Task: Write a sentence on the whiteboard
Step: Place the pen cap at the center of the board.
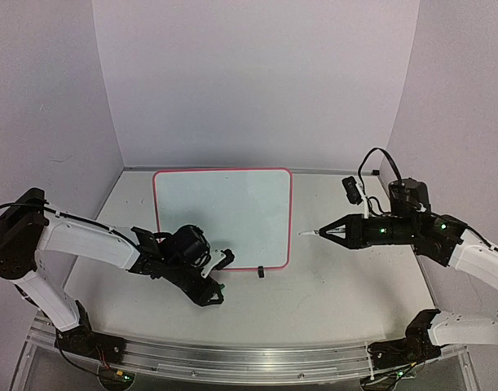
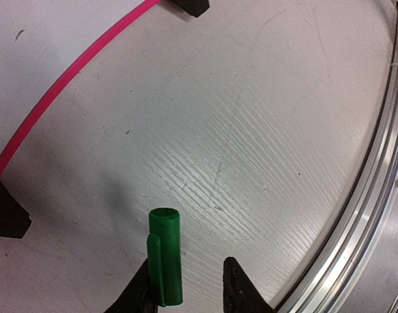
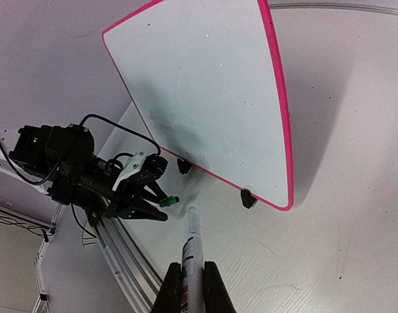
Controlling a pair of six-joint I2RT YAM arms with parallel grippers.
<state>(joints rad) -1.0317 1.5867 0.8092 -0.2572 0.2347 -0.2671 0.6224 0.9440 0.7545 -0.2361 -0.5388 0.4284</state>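
The whiteboard [image 1: 222, 216] stands in the middle of the table [image 1: 338, 277], propped on clip feet [image 1: 262, 272] along its near edge. The left gripper [image 1: 213, 287] sits just in front of the board's near-left part, between the board and the rail [image 1: 249, 357] that runs along the table's near edge. A marker cap [image 2: 165, 261] lies between its fingers, against one and apart from the other. To the board's right and apart from it, the right gripper [image 1: 337, 234] holds a marker [image 1: 310, 234] whose tip points towards the board's right edge.
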